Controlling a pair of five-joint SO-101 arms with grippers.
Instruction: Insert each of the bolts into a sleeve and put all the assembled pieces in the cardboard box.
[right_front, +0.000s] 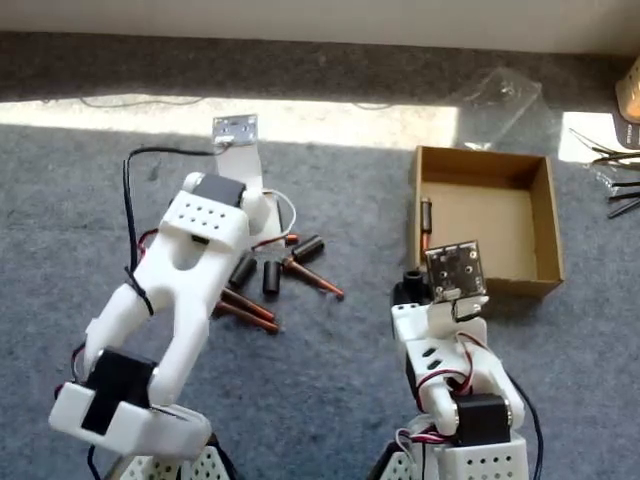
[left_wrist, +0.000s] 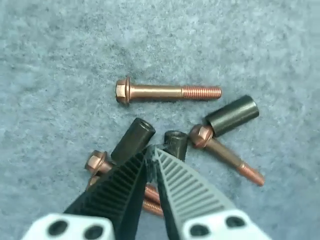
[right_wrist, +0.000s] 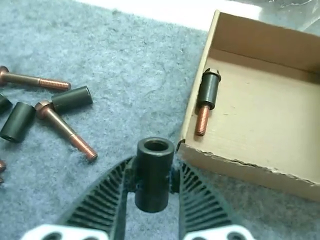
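Between the ribbed fingers of the right end effector (right_wrist: 153, 169), we see a black cylindrical metal sleeve (right_wrist: 152, 192) gripped firmly, its open bore turned toward the wrist camera. It hangs over the grey felt-covered worktop (right_front: 350, 390), just outside the near corner of the shallow brown cardboard box (right_wrist: 260, 170). Inside that box lies one assembled piece (right_wrist: 207, 97), a copper-coloured bolt pushed through a black sleeve. It rests along the wall that faces the loose parts, with the threaded end sticking out of the sleeve.

The left end effector (left_wrist: 151, 152) is clenched, its fingers pressed together tip to tip, and we find it poised over the pile of loose parts. Just beyond its tips lie a loose black sleeve (left_wrist: 132, 141) and a second sleeve (left_wrist: 176, 141) seen nearly end-on. A third sleeve (left_wrist: 232, 115) touches the head of a long copper-coloured flanged bolt (left_wrist: 225, 156). A lone bolt (left_wrist: 167, 92) lies a little apart from the cluster. More bolts (left_wrist: 97, 161) are partly hidden under the fingers. From the high view, we see this pile well apart from the box.
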